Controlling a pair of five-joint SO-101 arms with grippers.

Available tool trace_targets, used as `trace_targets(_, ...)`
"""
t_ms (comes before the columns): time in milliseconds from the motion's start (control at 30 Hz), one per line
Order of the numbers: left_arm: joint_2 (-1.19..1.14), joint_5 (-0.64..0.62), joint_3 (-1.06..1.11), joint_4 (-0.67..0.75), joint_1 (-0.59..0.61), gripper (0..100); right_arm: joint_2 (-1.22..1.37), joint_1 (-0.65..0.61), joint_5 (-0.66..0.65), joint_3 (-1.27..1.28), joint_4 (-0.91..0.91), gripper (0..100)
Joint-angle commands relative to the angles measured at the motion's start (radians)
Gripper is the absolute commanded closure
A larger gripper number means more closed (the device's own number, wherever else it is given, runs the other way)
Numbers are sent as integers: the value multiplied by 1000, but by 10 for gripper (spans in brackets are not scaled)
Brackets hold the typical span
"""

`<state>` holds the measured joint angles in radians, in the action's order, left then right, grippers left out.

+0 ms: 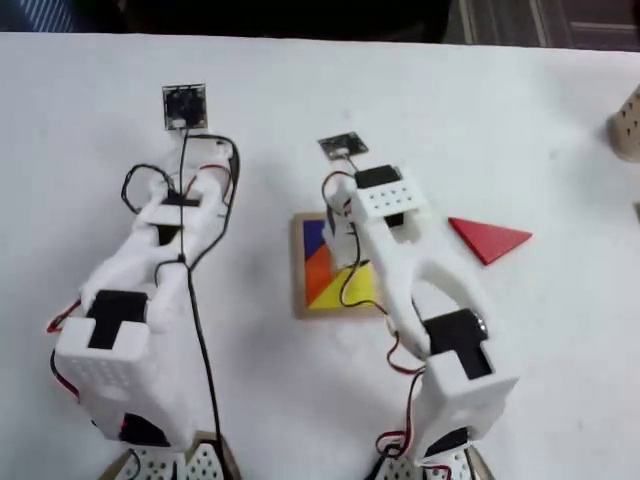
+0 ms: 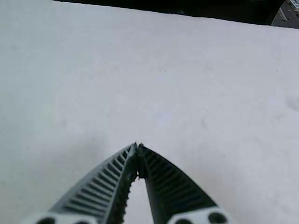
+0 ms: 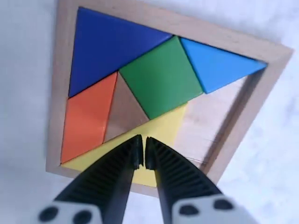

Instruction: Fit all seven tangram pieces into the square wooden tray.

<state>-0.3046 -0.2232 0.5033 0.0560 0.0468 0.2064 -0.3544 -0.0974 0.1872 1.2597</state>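
High view, tray (image 1: 297, 265): mid-table, lying flat, partly under the right arm (image 1: 440, 290).
High view, red triangle (image 1: 489, 240): loose on the table (image 1: 300, 120), right of the tray and apart from it. Long edge runs across the table; square corner points toward the arm bases.
Left wrist view, left gripper (image 2: 138, 147): tips pressed together, nothing held, above the table.
Right wrist view, right gripper (image 3: 143, 142): tips drawn together, nothing between them, over the yellow piece (image 3: 163, 128).
Right wrist view, tray contents: dark blue triangle (image 3: 107, 42), green square (image 3: 161, 79), light blue triangle (image 3: 217, 65), orange piece (image 3: 86, 121) and tan triangle (image 3: 124, 112) all seated; bare floor gap (image 3: 210, 121) beside the yellow piece.
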Motion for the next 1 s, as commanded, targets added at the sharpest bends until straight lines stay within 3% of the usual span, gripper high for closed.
trace_targets(0,5,-3,-58,-11,7,977,-99,24,6,18,16,979)
trace_targets(167,5,-3,-60,-11,7,977,-156,19,20,130,-56,945)
trace_targets(300,5,-3,-58,-11,7,977,-142,27,143,175,-142,796)
trace_targets(400,5,-3,-52,-11,1,977,-76,7,164,180,-182,720)
trace_targets(533,22,-8,-35,-32,-35,977,28,-5,164,126,-183,753)
trace_targets(767,165,-3,106,-66,-173,977,120,19,164,26,-81,920)
trace_targets(967,182,51,166,-64,-234,977,124,107,153,26,-76,917)
